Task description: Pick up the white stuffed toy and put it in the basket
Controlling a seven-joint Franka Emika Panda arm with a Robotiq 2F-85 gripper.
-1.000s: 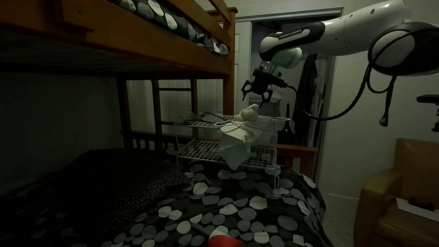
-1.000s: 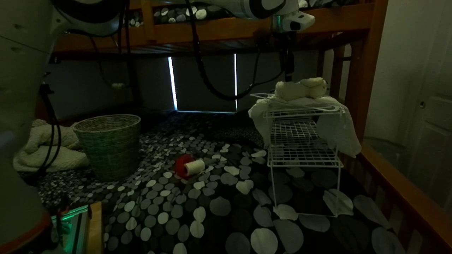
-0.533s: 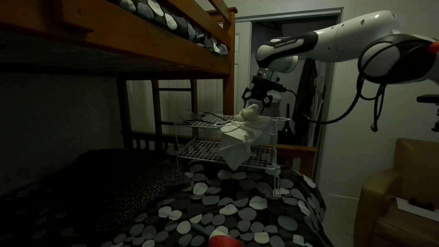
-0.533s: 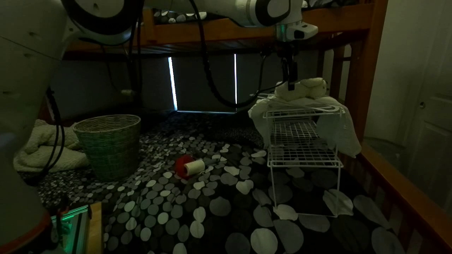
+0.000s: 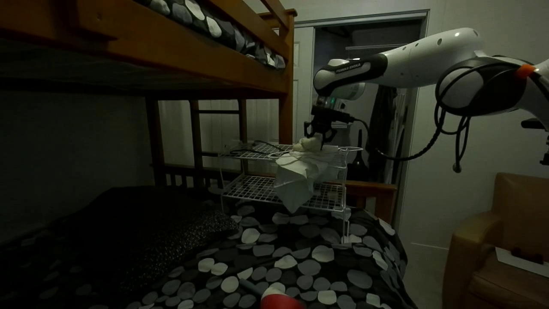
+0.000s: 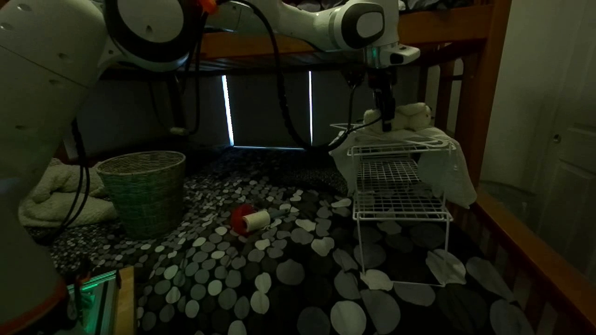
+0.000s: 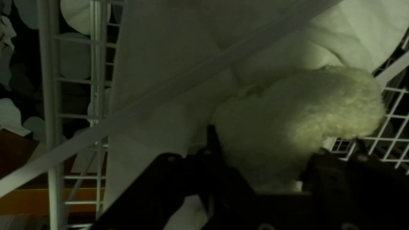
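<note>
I bring my gripper [image 7: 285,135] lower than before | jaws parted astride the white stuffed toy [image 6: 414,117] | toy still on white cloth [image 6: 449,174] atop wire rack [image 6: 402,218], right of the wicker basket [image 6: 145,200] in an exterior view

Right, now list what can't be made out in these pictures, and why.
Basket: its near wall hides the inside bottom, in an exterior view.
Toy: the jaws hide a strip of it, in an exterior view.
Whether the jaws touch it: wrist view too dark and blurred.
Red thing: cut off by the bottom edge, in an exterior view.
Chair: likewise, by the right edge.
</note>
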